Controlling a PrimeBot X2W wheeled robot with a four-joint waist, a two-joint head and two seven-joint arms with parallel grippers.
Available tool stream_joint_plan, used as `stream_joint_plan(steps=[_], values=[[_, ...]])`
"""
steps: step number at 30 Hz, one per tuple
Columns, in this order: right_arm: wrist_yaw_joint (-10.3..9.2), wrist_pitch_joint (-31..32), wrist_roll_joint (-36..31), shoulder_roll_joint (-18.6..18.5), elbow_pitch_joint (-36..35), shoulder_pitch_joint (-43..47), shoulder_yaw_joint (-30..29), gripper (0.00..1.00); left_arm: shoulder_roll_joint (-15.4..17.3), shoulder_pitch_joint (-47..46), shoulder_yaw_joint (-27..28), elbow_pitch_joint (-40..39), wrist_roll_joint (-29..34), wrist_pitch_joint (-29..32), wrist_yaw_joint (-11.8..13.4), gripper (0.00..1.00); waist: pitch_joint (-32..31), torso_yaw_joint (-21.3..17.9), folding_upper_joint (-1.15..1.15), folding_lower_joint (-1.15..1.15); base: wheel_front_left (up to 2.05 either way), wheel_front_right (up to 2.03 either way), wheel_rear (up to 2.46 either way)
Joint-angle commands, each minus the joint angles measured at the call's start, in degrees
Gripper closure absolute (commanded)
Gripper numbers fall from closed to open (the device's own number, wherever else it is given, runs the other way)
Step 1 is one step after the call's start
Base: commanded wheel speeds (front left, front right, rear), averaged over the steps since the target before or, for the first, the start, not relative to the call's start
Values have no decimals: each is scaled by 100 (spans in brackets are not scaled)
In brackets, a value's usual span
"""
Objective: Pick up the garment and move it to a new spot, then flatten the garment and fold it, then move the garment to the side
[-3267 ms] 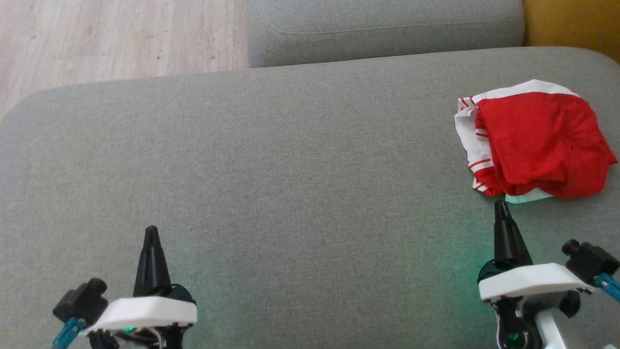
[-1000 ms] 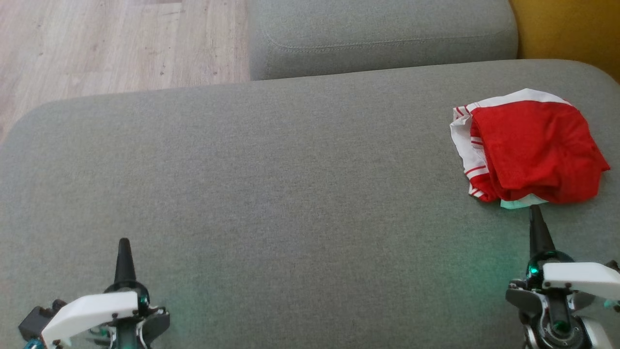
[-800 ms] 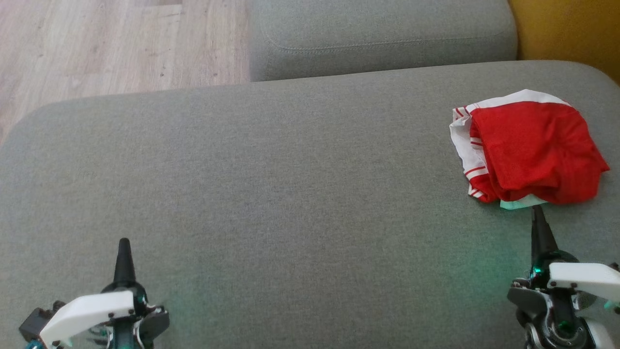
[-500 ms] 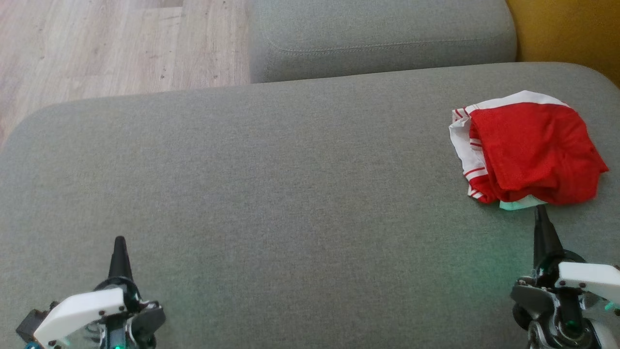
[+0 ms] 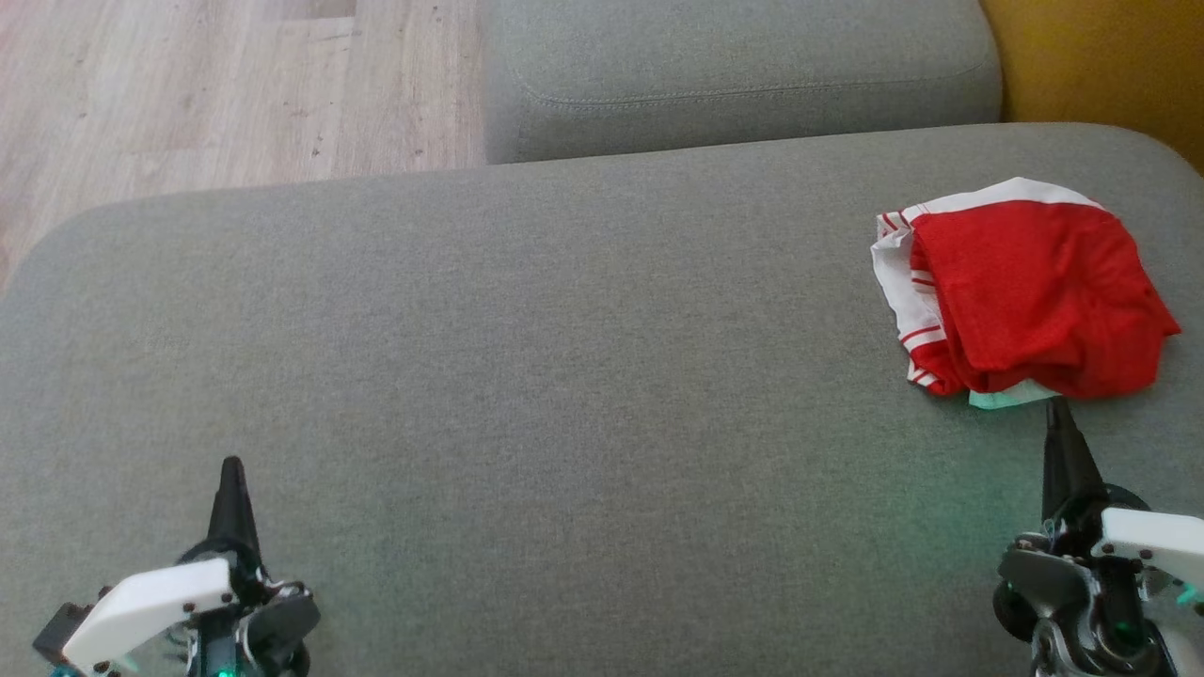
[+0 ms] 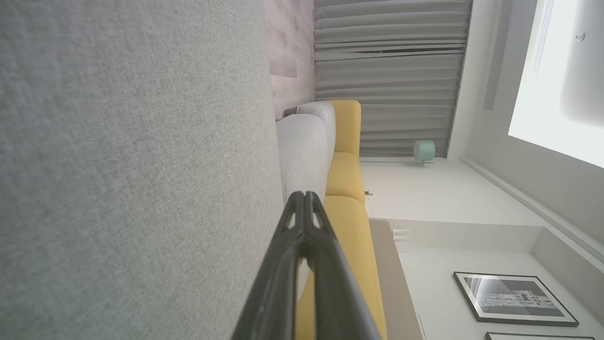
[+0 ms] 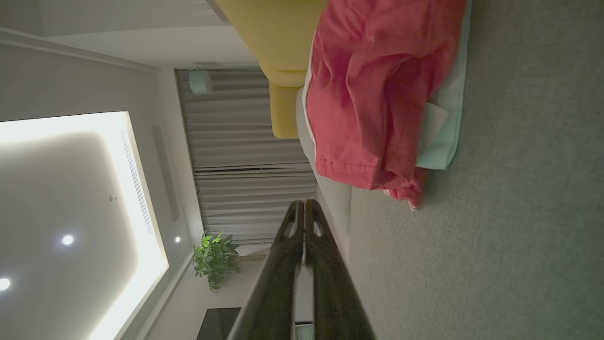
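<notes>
On the grey sofa seat [image 5: 564, 376], both hands are clenched and empty: the left hand [image 5: 230, 463] well apart from the garment [image 5: 1035, 291], the right hand [image 5: 1057, 402] just beside its near edge, wrist cut off. The garment lies bunched, red hiding most of the white, slightly longer left-to-right, striped band leftward.

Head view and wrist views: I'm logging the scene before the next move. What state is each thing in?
Garment: folded over into a loose bundle, lying on the grey seat, not held.
Left claw: shut, empty.
Right claw: shut, empty, tip close to the garment's near edge.
Ceiling light: on.
</notes>
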Motion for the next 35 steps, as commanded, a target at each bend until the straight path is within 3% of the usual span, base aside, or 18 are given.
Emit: stream_joint_plan(steps=[1, 35], values=[[-4, 60, 24, -73, -224, -306, 103, 100, 62, -286, 219, -162, -25, 30, -40, 100, 0, 0, 0, 0, 0, 0, 0], [-4, 108, -26, -31, -220, -311, 43, 100, 47, -288, 241, -162, -7, 48, -40, 100, 0, 0, 0, 0, 0, 0, 0]])
